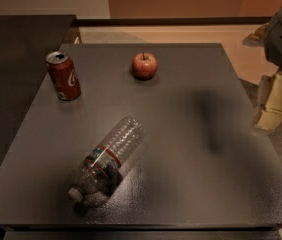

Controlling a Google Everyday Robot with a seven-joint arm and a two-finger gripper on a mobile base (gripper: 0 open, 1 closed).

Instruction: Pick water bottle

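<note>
The water bottle (107,160) lies on its side on the dark table (181,149), near the front left. It is clear ribbed plastic with a red-edged dark label band, and its white cap points toward the front edge. My gripper (272,104) hangs at the right edge of the view, beyond the table's right side, far from the bottle and above floor level. It casts a blurred shadow on the table's right half.
A red soda can (63,76) stands upright at the back left. A red apple (144,65) sits at the back centre. A darker counter (16,59) adjoins the table's left side. Tan floor lies behind and to the right.
</note>
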